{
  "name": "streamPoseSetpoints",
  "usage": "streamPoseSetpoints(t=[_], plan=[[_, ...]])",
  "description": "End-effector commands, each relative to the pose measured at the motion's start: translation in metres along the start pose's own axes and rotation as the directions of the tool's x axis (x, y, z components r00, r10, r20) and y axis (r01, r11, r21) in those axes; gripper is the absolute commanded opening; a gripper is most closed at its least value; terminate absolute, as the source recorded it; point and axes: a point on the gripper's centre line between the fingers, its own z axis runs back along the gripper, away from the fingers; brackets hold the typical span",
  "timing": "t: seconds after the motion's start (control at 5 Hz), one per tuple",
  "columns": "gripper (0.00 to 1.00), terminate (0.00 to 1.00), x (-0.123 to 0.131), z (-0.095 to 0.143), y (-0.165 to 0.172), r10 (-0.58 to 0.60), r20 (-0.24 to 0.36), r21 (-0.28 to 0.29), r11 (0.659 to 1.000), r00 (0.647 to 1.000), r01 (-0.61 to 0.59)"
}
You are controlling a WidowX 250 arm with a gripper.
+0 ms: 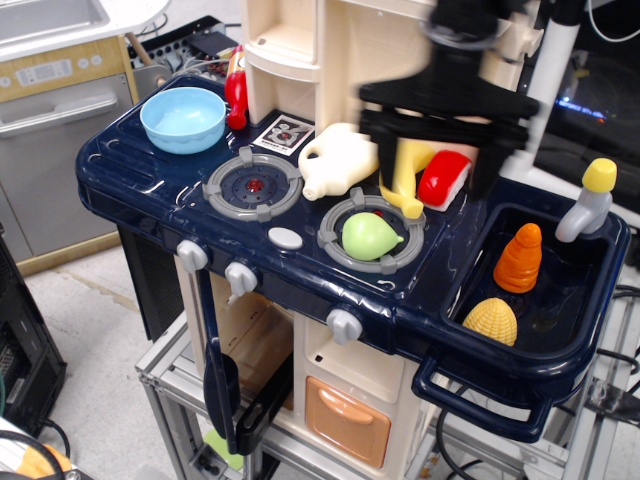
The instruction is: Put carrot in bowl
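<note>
1. This was a robot lab, not a home: the toy kitchen (300,240) sat propped on a bare aluminium frame (170,380).
2. Cables (610,20) and a dark screen (600,100) filled the right background.
3. A grey cabinet with a control panel (50,70) stood at the left.
4. Plastic burners (253,186) and a little sink (590,290) marked the dark blue surface as play equipment.
</note>
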Motion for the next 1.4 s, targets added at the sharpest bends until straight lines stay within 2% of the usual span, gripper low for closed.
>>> streamPoseSetpoints(t=[0.0,0.2,0.4,0.6,1.2], plan=[[1.0,0.0,0.02,0.0,-0.056,-0.019,0.09,-0.035,0.999,0.996,0.022],[1.0,0.0,0.033,-0.016,-0.056,-0.062,0.21,-0.037,0.997,0.976,0.072],[1.0,0.0,0.039,-0.025,-0.061,-0.057,0.264,-0.066,0.995,0.963,0.077],[1.0,0.0,0.041,-0.034,-0.056,-0.084,0.27,-0.074,0.991,0.959,0.108],[1.0,0.0,0.042,-0.061,-0.064,-0.001,0.311,-0.19,0.98,0.95,0.063]])
